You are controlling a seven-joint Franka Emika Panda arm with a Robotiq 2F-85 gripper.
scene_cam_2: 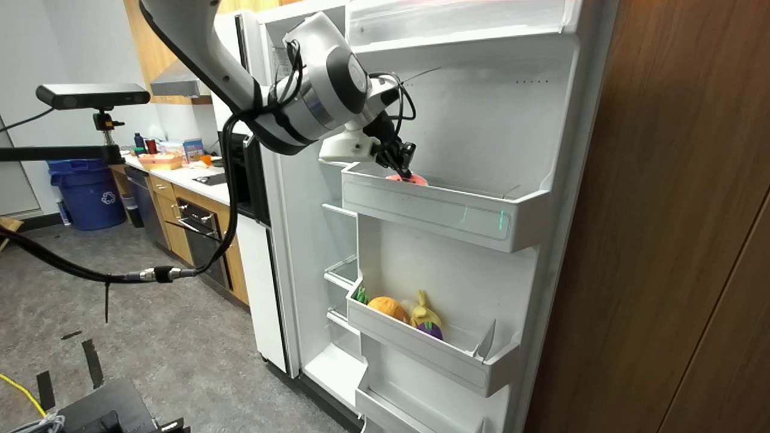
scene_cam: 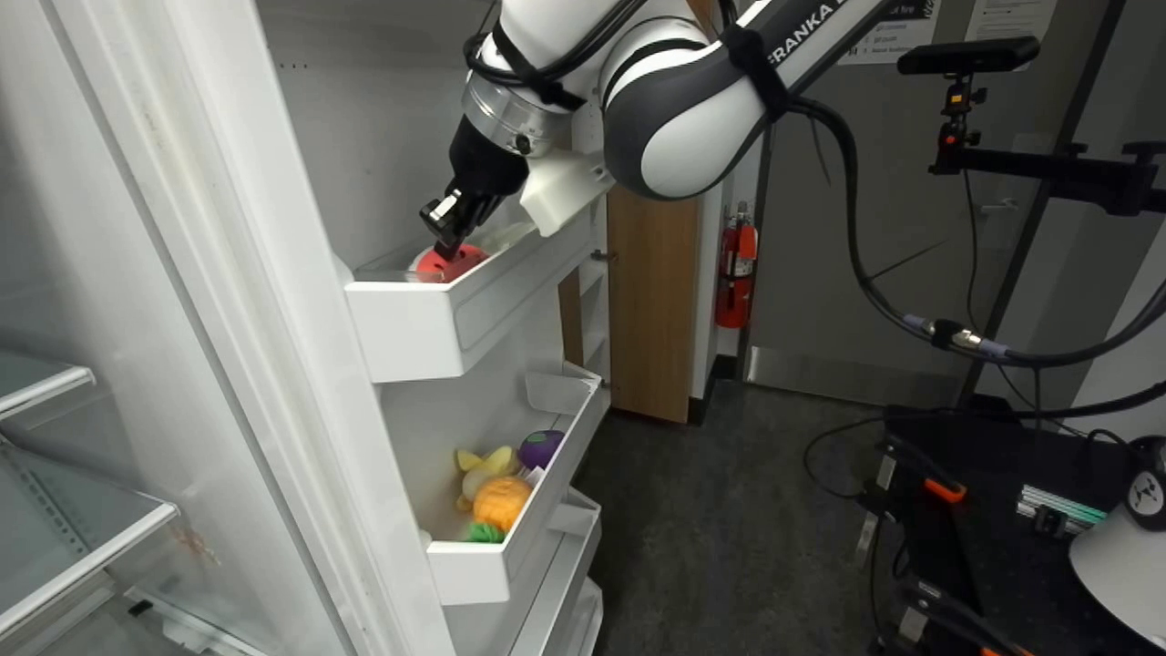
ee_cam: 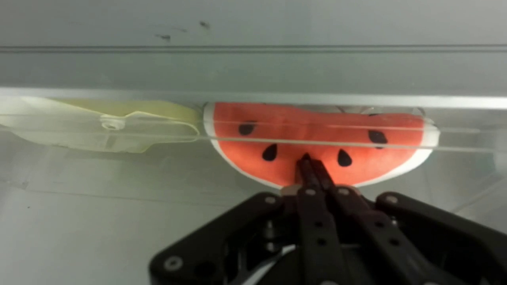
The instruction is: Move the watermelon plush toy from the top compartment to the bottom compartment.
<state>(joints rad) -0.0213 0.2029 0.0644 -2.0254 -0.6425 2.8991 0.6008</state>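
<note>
Watermelon toy (ee_cam: 317,128) in the top bin (scene_cam_2: 433,207).
The gripper (ee_cam: 313,165) is closed against it; hard to see if it's pinching.

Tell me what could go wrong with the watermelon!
The shut gripper might slip off: I can't tell if it has pinched the watermelon plush toy. Lifted from the top compartment, the toy might snag on its wall. Lowered, it might tumble off the round orange toy in the compartment below.
</note>
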